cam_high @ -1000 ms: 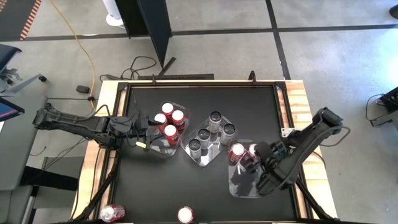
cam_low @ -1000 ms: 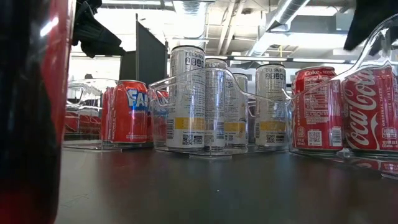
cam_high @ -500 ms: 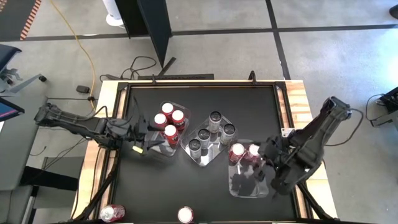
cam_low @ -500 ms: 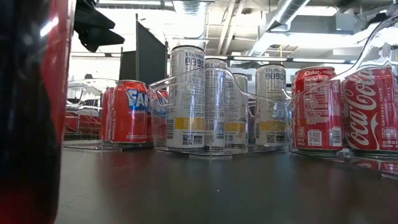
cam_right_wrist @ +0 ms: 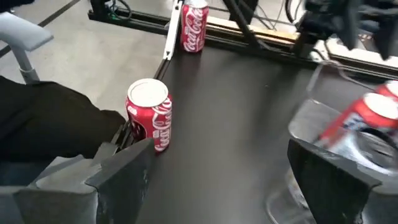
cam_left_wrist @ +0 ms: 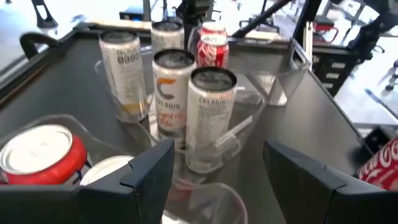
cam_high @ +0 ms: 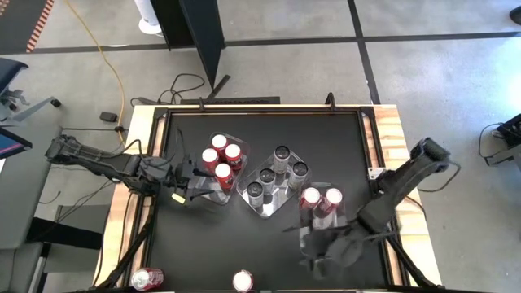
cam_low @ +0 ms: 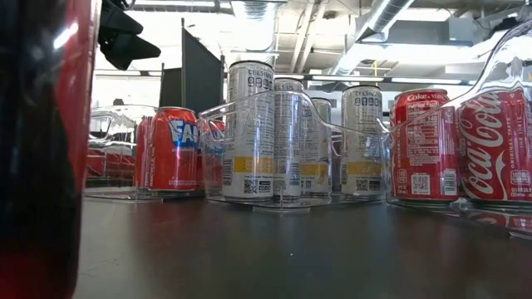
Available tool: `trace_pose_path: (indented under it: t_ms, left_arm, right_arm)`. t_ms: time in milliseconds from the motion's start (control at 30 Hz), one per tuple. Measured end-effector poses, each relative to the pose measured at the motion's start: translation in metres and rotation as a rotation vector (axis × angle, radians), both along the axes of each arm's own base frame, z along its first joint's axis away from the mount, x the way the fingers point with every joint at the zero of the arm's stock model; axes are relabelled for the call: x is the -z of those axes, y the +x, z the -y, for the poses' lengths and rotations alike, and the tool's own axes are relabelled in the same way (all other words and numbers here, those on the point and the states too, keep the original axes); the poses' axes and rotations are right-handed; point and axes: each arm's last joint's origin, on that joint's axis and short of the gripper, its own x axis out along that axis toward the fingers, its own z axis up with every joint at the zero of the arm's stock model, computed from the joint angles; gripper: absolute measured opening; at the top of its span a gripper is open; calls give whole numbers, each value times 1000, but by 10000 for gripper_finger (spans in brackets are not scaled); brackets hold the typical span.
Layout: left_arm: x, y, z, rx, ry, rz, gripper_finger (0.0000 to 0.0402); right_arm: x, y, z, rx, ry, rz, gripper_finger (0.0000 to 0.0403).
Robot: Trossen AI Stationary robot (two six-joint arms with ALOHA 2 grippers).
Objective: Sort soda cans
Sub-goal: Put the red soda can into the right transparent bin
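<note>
Soda cans (cam_high: 221,159) stand grouped in three clear trays (cam_high: 273,202) mid-worktop (cam_high: 326,138); two red ones sit at the near edge. Left gripper (cam_high: 189,184), spread, empty, beside the left tray. Right gripper (cam_high: 321,248), spread, empty, over the right tray's near end.

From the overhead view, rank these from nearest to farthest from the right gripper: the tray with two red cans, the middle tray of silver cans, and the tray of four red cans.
Measured from the right gripper, at the table's front right:
1. Tray with two red cans, right beside it.
2. Middle tray of silver cans, toward the table's centre.
3. Tray of four red cans, farthest, by the left gripper.
</note>
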Motion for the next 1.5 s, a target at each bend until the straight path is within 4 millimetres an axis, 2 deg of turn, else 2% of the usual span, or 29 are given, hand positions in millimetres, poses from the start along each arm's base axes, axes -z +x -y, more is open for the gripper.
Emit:
trace_pose_path:
  t_ms: [333,567,933,1267,1500]
  left_arm:
    - [6,-2,0,6,5,-63,239]
    - [6,-2,1,49,-12,-66,239]
    - [7,-3,2,74,-7,-81,239]
    - [8,-3,2,71,-14,-93,239]
    - [10,-4,1,70,-11,-112,239]
  right_arm:
    - [38,77,-37,-90,27,-114,399]
    - [47,109,-63,-127,30,-152,400]
    - [70,137,-84,-97,69,-195,400]
    - [86,154,-73,-23,90,-236,400]
    - [98,159,-71,-54,118,-272,400]
